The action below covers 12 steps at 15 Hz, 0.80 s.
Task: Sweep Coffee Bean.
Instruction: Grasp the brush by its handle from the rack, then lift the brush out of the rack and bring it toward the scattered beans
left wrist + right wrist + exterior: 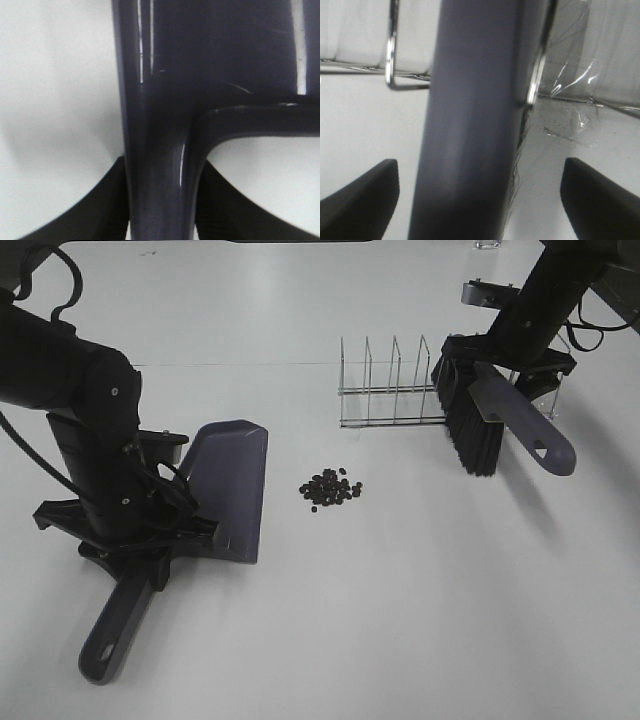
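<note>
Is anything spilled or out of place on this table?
Yes. A small heap of dark brown coffee beans lies loose on the white table, between the dark grey plastic dustpan and the black-bristled brush.

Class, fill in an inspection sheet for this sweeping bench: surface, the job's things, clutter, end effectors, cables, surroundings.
Surface: flat white table.
Job's things: coffee bean pile lies loose between the dustpan and the brush. The dustpan lies flat, left of the beans. The brush stands bristles-down at the rack's end.
Clutter: wire rack behind the beans; what looks like crinkled clear film beside it.
End effectors: left end effector is closed on the dustpan handle. Right end effector is open, its fingers clear of the brush handle on both sides.
Cables: black cable loops over the left arm; more hang by the right arm.
Surroundings: nothing seen.
</note>
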{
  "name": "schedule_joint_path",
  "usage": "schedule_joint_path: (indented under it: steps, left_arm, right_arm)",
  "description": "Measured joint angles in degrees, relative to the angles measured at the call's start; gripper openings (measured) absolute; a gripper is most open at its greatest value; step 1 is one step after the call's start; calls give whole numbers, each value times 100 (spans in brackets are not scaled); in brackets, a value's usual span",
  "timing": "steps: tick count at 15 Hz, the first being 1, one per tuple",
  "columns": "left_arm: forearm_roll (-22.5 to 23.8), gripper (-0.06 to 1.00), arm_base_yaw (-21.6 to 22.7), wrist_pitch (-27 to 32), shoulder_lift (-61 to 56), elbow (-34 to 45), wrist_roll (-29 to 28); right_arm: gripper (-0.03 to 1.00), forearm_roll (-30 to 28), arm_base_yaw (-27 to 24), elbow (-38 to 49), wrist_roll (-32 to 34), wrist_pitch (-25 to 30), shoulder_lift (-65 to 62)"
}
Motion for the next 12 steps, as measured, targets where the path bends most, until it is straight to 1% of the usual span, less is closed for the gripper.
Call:
schedule_joint_path:
  steps: [1, 2, 3, 4, 5, 6, 12]
  left_arm:
    - [6, 33, 0, 0, 0, 0, 0]
    - [11, 33, 0, 0, 0, 0, 0]
    - [11, 33, 0, 0, 0, 0, 0]
    - [11, 33, 0, 0, 0, 0, 0]
    - [29, 33, 0, -6, 0, 0, 0]
    - [86, 33, 0, -6, 0, 0, 0]
    - [86, 33, 0, -6, 0, 0, 0]
  right_arm:
    - [71, 0, 0, 0, 0, 0, 11]
    - [64, 0, 0, 0, 0, 0, 17]
    - [58, 0, 0, 0, 0, 0, 17]
    - [40, 6, 0, -6, 0, 0, 17]
    - [29, 6, 0, -6, 34, 0, 17]
    - [30, 23, 0, -6, 52, 0, 17]
    - [30, 23, 0, -6, 138, 0, 17]
